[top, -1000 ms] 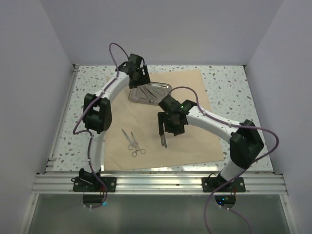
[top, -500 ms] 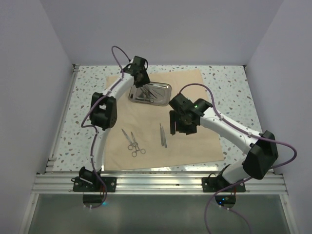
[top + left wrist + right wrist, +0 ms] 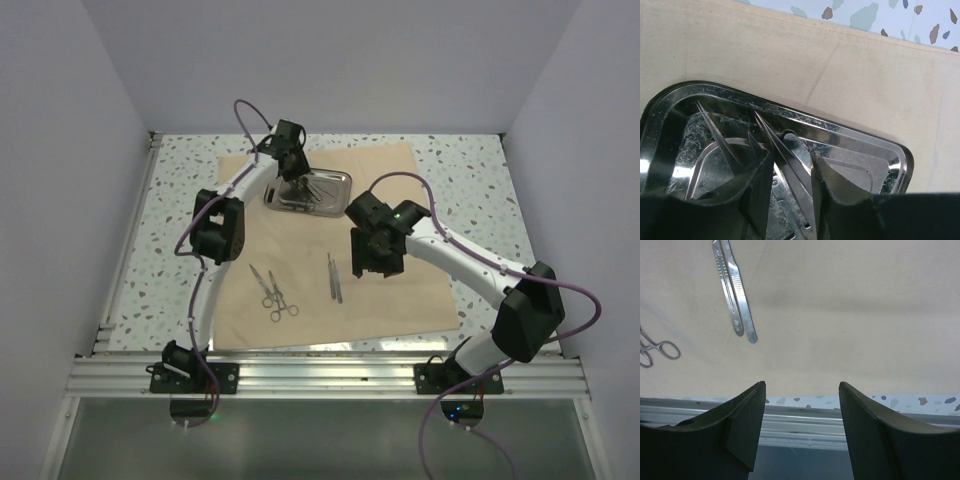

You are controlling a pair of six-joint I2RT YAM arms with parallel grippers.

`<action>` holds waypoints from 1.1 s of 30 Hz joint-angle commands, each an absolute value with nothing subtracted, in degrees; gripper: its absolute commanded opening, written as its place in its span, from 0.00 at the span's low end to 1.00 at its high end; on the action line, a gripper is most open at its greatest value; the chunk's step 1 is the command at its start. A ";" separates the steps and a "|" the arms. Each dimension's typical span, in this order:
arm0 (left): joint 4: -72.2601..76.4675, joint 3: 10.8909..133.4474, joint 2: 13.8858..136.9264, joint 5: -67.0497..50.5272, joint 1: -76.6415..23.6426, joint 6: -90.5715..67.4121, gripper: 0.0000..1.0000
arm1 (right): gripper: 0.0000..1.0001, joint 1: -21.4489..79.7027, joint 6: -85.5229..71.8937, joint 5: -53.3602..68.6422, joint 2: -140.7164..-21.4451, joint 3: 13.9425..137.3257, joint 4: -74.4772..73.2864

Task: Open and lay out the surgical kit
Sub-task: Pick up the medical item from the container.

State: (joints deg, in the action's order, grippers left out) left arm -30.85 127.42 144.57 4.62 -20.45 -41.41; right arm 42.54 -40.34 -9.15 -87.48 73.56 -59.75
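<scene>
The surgical kit's tan cloth (image 3: 400, 290) lies spread flat on the table. At its far edge sits the shiny steel tray (image 3: 335, 180). My left gripper (image 3: 297, 178) reaches down into that tray (image 3: 850, 132). In the left wrist view the left gripper (image 3: 792, 157) has its fingers closing on both sides of a pointed steel instrument (image 3: 782, 142). Another pointed instrument (image 3: 715, 130) lies beside it. My right gripper (image 3: 365, 268) hovers open and empty over the cloth (image 3: 840, 315), right of two slim scalpel handles, which show side by side in the right wrist view.
Two ring-handled instruments (image 3: 272, 292) lie side by side on the cloth's near left part; a ring handle (image 3: 657, 347) shows in the right wrist view. Speckled tabletop (image 3: 470, 170) surrounds the cloth. An aluminium rail (image 3: 330, 372) runs along the near edge.
The left gripper dropped into the tray and its fingers narrowed around the pointed instrument. The right gripper left the scalpel handles on the cloth and drew away to the right.
</scene>
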 commanded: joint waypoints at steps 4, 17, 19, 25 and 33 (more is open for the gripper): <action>-28.48 129.90 145.28 3.69 -20.74 -41.75 0.23 | 0.62 41.75 -39.73 -10.90 -87.63 74.53 -61.08; -28.83 126.57 138.08 3.78 -19.78 -40.25 0.00 | 0.56 41.57 -39.99 -9.93 -88.33 73.65 -59.86; -28.83 126.30 136.59 2.30 -19.34 -40.34 0.00 | 0.56 41.49 -39.99 -9.67 -88.42 73.30 -59.68; -27.69 126.56 133.51 -4.29 -17.41 -40.52 0.00 | 0.59 41.57 -40.43 -9.58 -87.54 72.33 -59.15; -29.79 123.85 128.51 -10.02 -16.52 -39.64 0.00 | 0.62 40.18 -40.87 -13.43 -85.09 73.29 -62.39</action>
State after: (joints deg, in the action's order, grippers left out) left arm -30.46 125.69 133.93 -6.20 -16.71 -40.88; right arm 41.50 -40.10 -9.74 -88.42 71.88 -59.72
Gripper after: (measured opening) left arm 0.008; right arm 0.617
